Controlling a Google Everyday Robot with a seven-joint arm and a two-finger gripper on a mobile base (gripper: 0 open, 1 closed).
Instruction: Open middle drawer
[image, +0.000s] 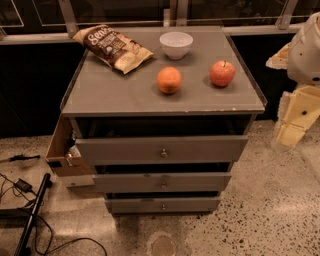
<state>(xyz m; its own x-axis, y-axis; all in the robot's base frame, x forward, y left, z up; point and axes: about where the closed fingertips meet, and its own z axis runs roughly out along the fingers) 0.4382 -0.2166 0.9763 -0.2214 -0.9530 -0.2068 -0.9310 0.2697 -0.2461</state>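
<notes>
Camera view: my gripper (296, 120) hangs off the table's (110, 95) right side, well apart from it. It is released, not clenched. The middle drawer (200, 182) is the second front below the table's top. Its long axis runs left to right, and its face and knob (163, 184) point toward the camera. I judge I should meet the knob squarely, then pull straight outward.

arm (307, 50) — far right edge | hand (296, 118) — hanging just below it

Long grey middle drawer (125, 182), small round knob (163, 184) centred, second front down; jaws far off right
</notes>
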